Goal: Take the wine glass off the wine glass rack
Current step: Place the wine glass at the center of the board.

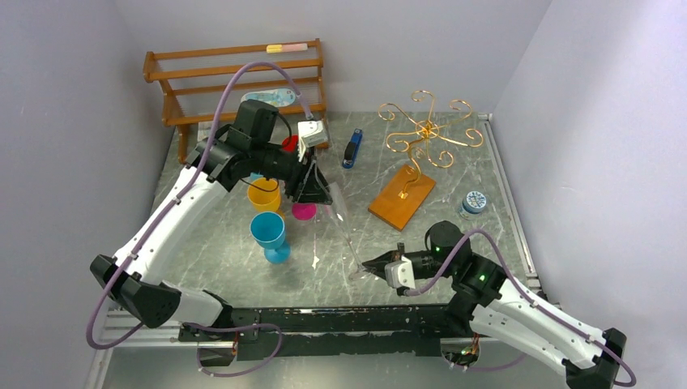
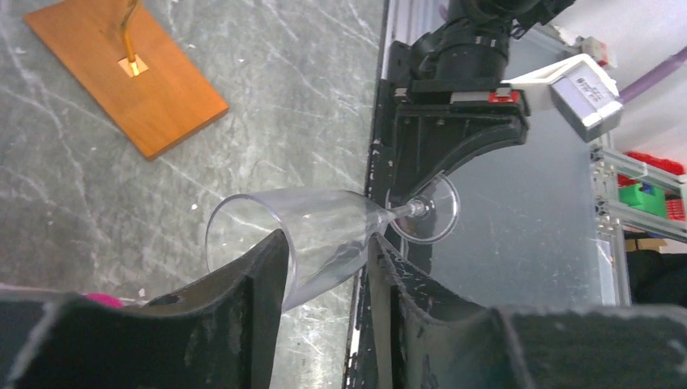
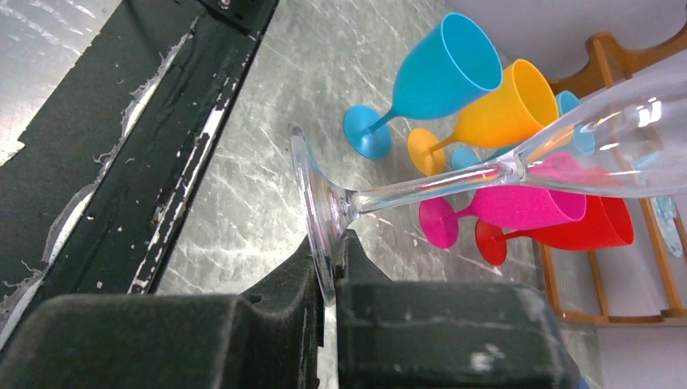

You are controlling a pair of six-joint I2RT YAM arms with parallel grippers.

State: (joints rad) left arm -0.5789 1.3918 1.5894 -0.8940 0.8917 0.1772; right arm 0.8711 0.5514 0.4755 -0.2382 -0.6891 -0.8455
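Note:
The clear wine glass (image 1: 345, 227) hangs tilted above the table between both arms, off the wine glass rack (image 1: 427, 130). That gold wire rack stands bare on its orange wooden base (image 2: 130, 73) at the back right. My right gripper (image 3: 334, 251) is shut on the glass's round foot (image 3: 316, 211), with the stem running away from it. My left gripper (image 2: 332, 259) has its fingers on both sides of the bowl (image 2: 324, 231), closing on it. In the top view the left gripper (image 1: 314, 193) is at the bowl end and the right gripper (image 1: 369, 266) at the foot end.
Blue (image 1: 269, 233), yellow (image 1: 264, 196), pink (image 1: 305, 211) and red (image 1: 290, 144) goblets cluster under the left arm. A brown slatted shelf (image 1: 235, 77) lines the back left wall. A blue stapler (image 1: 352, 149) and a small round tin (image 1: 474, 202) lie near the rack.

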